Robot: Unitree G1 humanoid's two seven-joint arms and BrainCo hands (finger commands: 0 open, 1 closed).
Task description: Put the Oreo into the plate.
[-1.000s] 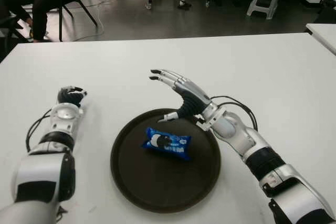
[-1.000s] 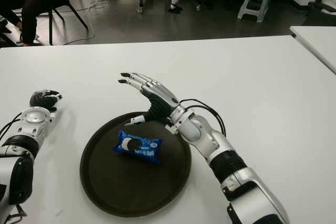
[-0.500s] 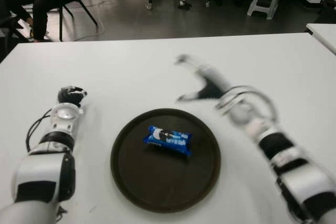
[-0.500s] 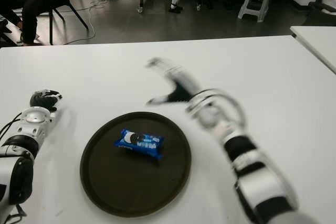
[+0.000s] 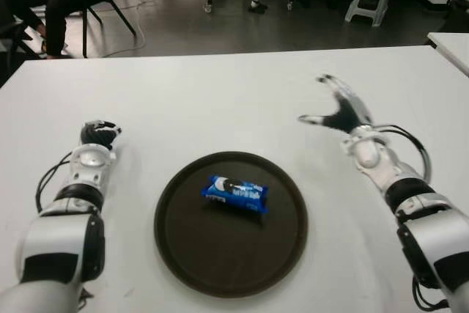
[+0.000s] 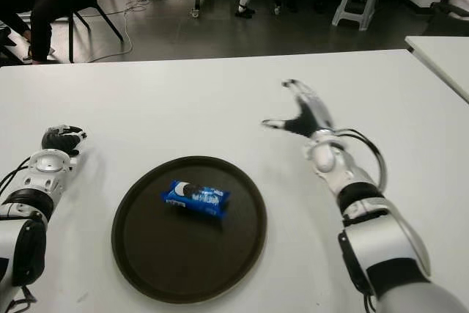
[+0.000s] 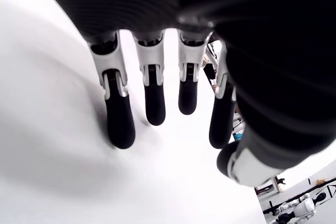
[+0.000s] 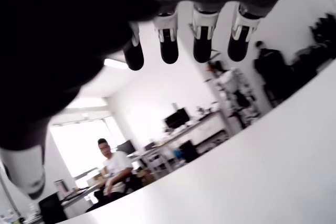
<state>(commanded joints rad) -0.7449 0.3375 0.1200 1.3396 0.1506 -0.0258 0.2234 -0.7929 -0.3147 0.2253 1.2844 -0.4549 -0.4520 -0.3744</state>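
A blue Oreo pack (image 5: 234, 193), its printed cookie visible but its lettering too small to read, lies inside the dark round plate (image 5: 212, 269) on the white counter (image 5: 220, 100). The right hand (image 5: 338, 108), fingers spread and holding nothing, hangs at about two o'clock from the pack, well apart. The left hand (image 5: 97, 135), fingers loosely extended and empty, shows at ten o'clock from the plate.

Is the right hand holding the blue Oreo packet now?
No, the blue Oreo packet lies in the round dark plate, while the right hand is open, apart.
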